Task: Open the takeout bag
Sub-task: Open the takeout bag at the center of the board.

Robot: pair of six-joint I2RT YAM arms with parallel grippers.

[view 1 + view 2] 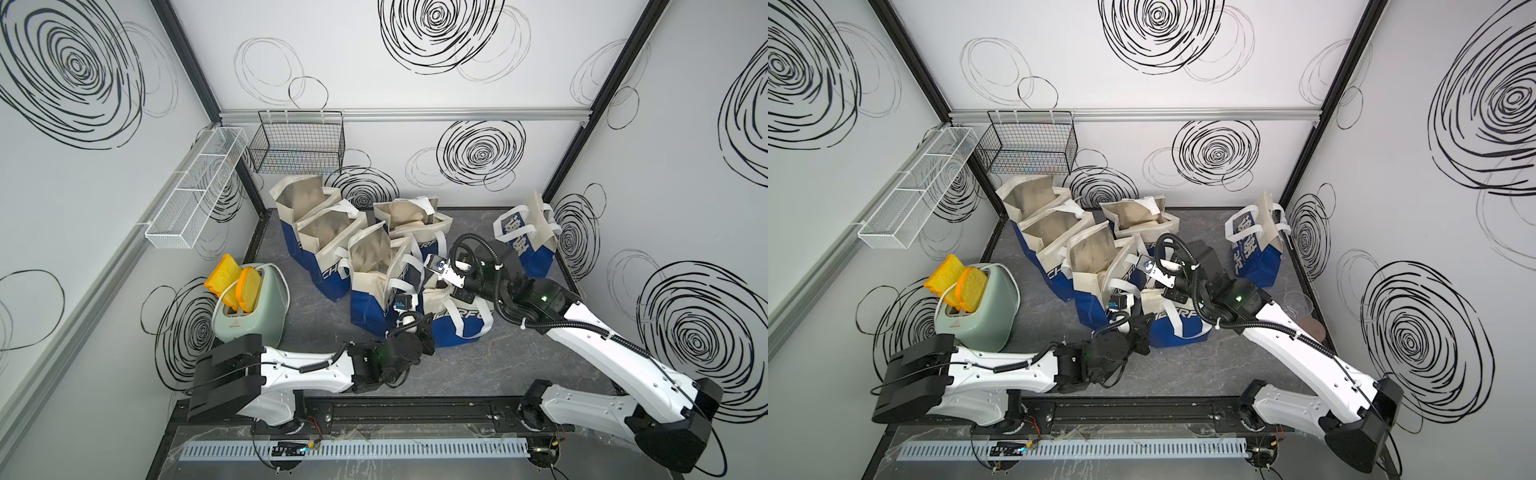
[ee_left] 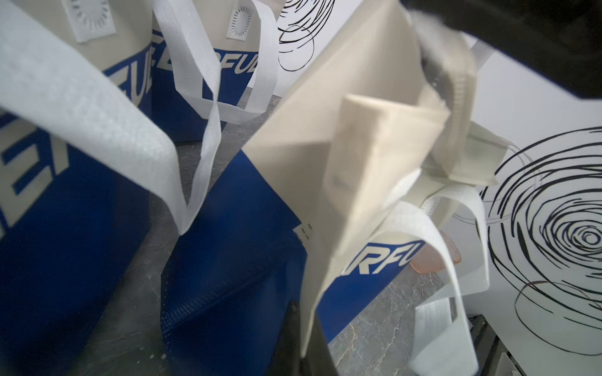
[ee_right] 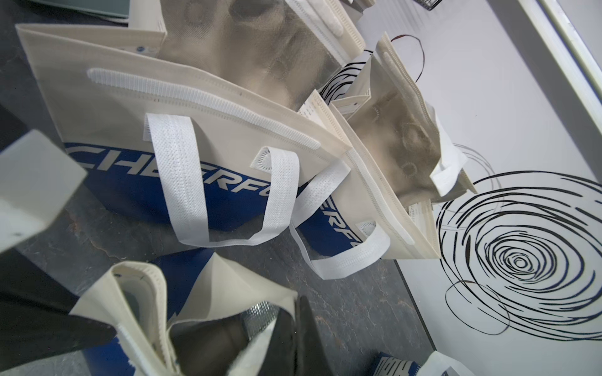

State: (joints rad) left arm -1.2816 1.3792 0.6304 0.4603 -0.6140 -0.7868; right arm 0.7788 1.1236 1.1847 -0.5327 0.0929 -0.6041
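Note:
The takeout bag (image 1: 455, 322) (image 1: 1177, 326), blue below and beige above with white handles, stands at the front middle of the dark floor. My left gripper (image 1: 415, 305) (image 1: 1128, 306) is shut on the near beige rim; in the left wrist view (image 2: 304, 328) the fabric edge (image 2: 325, 169) runs between the jaws. My right gripper (image 1: 439, 286) (image 1: 1163, 287) is shut on the opposite rim. In the right wrist view (image 3: 296, 328) the mouth (image 3: 208, 338) gapes a little and silver lining shows inside.
Several open bags (image 1: 328, 232) of the same kind crowd behind the held one, and another (image 1: 525, 239) stands at the right wall. A green toaster (image 1: 253, 316) with two bread slices sits left. A black wire basket (image 1: 297, 143) and white rack (image 1: 195, 187) hang on the walls.

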